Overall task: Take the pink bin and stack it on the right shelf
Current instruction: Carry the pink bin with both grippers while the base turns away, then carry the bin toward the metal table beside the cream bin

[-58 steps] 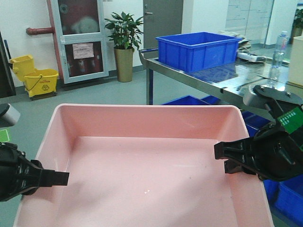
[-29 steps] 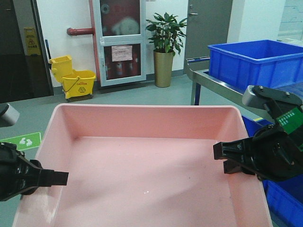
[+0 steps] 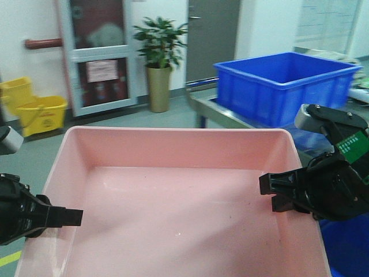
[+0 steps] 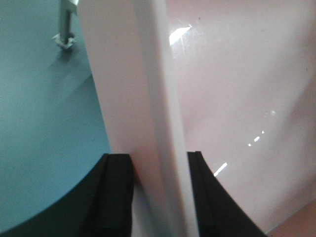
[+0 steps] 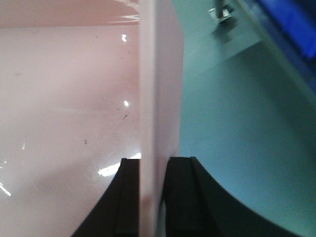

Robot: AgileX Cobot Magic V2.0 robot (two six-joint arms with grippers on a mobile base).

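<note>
While the pink bin [image 3: 173, 196] sits in the front view just as it did half a second ago, filling the lower frame with its open side up, everything behind it has slid leftward. The potted plant [image 3: 161, 43] now stands left of centre instead of right of it. The yellow mop bucket [image 3: 34, 112] has drifted almost to the left edge. The blue crate [image 3: 282, 81], cut off at the right edge before, shows nearly whole on its metal surface [image 3: 210, 107] beyond the bin's far right corner. The background is slightly blurred. The left gripper [image 3: 57, 218] is at the bin's left wall and the right gripper [image 3: 282, 193] at its right wall, both unchanged in the frame. In the left wrist view the jaws are clamped on the left wall, one black finger outside it and one inside. The right wrist view shows the same on the right wall, the jaws pressed against either face of the thin rim. Both wrist views show green floor [image 4: 44, 123] below the bin's outer sides, so it hangs in the air between the two arms, apart from the crate's surface.
</note>
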